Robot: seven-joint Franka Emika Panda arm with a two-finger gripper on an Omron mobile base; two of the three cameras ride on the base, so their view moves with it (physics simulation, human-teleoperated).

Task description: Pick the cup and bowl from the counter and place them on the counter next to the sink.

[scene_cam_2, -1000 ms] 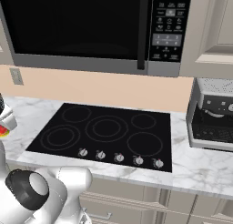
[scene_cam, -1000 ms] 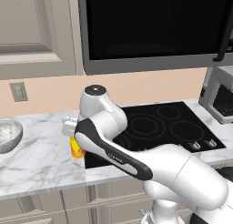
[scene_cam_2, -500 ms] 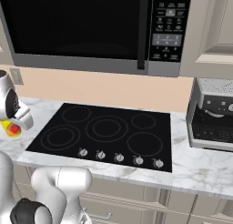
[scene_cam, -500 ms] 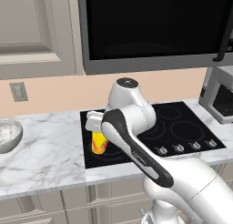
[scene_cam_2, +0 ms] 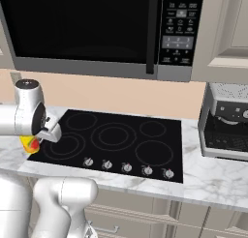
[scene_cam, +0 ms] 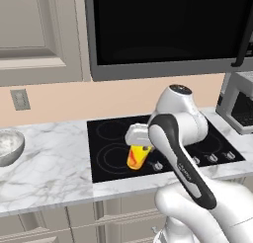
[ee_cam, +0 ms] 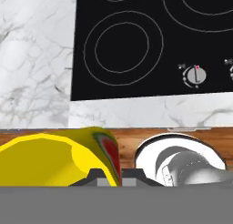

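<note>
My gripper (scene_cam: 139, 147) is shut on the rim of the small yellow cup (scene_cam: 138, 157), which has a red-orange patch and hangs in front of the black cooktop (scene_cam: 113, 143). From the right the cup (scene_cam_2: 30, 144) peeks out behind the hand near the cooktop's left edge. In the hand view the cup (ee_cam: 54, 157) sits against the fingertips (ee_cam: 98, 176), and the cooktop's front left corner lies beyond it. The grey-white bowl (scene_cam: 7, 146) rests on the marble counter (scene_cam: 49, 163) at the far left. The sink is out of view.
A black microwave (scene_cam_2: 97, 29) hangs over the cooktop (scene_cam_2: 121, 138). A row of knobs (scene_cam_2: 127, 167) lines the cooktop's front edge. A grey appliance (scene_cam_2: 227, 123) stands on the counter at the right. A wall outlet (scene_cam: 20, 99) is set above the bowl.
The arm has swung to the right with the cup, carrying it from over the marble counter to in front of the cooktop. The bowl has stayed in place.
</note>
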